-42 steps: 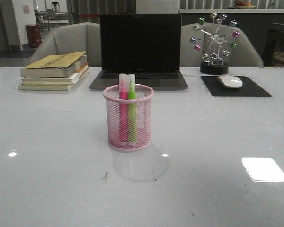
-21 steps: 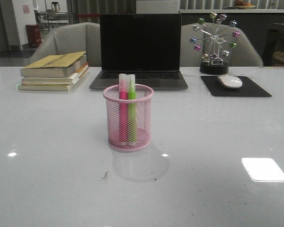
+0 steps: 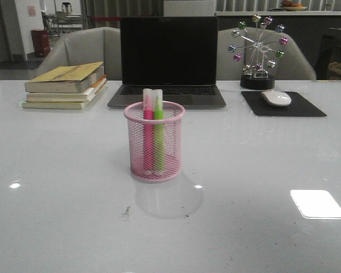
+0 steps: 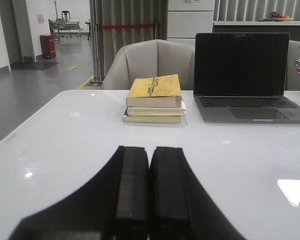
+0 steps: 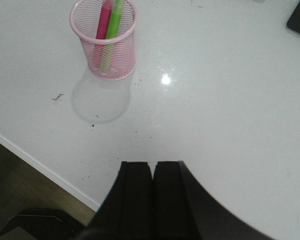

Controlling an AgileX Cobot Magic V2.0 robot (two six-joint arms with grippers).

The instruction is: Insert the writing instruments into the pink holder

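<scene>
Pincers: the left pincer [image 4: 149, 187] and the right pincer [image 5: 152, 200] each show two black fingers pressed flat together with nothing between them; neither arm appears in the front view.
Left pincer setting: it hangs over bare white tabletop [image 3: 57, 170], facing the book stack [image 4: 155, 99] and the laptop [image 4: 247, 77].
Right pincer setting: it sits above the tabletop near its front edge, well apart from the pink holder [image 5: 104, 42].
Pink holder: pink wire-mesh cup [image 3: 154, 141] standing upright in the middle of the tabletop, in front of the laptop.
Writing instruments: the pink highlighter [image 3: 148, 122] and the green highlighter [image 3: 158, 128] stand side by side inside the cup, pink on the left, whitish caps poking just above the rim.
Hard to make out: the highlighters' lower ends are blurred behind the mesh; in the right wrist view their caps are cut off by the frame edge.
Behind: mouse [image 3: 276, 98] on a black mouse pad [image 3: 283, 104], with a ball-sculpture desk toy [image 3: 257, 51] just beyond.
</scene>
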